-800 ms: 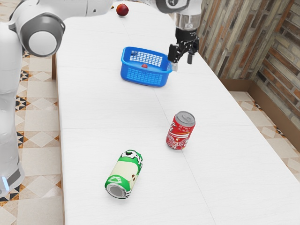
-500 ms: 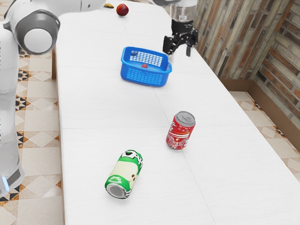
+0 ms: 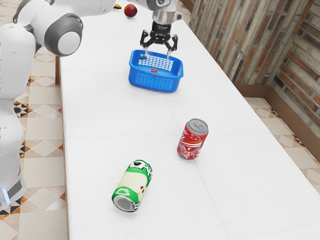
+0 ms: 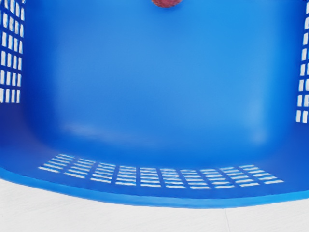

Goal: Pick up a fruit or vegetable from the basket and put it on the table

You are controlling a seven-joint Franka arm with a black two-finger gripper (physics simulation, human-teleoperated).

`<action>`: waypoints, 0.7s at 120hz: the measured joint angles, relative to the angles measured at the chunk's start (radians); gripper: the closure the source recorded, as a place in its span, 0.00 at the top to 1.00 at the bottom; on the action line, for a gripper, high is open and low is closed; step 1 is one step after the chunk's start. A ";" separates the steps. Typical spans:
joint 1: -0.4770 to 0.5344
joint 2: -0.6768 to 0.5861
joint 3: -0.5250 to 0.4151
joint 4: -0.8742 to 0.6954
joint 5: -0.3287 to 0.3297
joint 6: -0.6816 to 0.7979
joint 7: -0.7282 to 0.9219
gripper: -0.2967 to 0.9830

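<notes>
Gone from beside the blue basket [image 3: 154, 82] to above it is the gripper [image 3: 157, 53], its fingers spread wide; the red fruit [image 3: 154, 70] lies inside the basket; the red can [image 3: 191, 144] stands outside it.

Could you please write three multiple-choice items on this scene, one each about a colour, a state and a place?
1. What colour is the upright soda can?
A) Blue
B) Red
C) Yellow

2. How does the green can rest?
A) On its side
B) Upright
C) Upside down

3. Where is the gripper?
A) Over the green can
B) Over the upright soda can
C) Over the basket

Key:
1 B: its printed side is mostly red.
2 A: it lies lengthwise, one end facing the exterior camera.
3 C: the wrist view looks down into the basket.
</notes>
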State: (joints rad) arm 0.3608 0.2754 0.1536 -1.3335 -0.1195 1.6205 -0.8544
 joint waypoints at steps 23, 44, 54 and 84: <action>0.098 0.034 0.005 0.002 -0.010 0.014 0.262 0.77; 0.123 0.103 0.001 0.006 -0.041 0.076 0.454 0.77; 0.122 0.119 0.002 0.004 -0.106 0.128 0.525 0.77; 0.104 0.027 0.017 -0.082 -0.206 0.203 0.597 0.77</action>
State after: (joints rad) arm 0.4650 0.3025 0.1704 -1.4154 -0.3252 1.8236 -0.2575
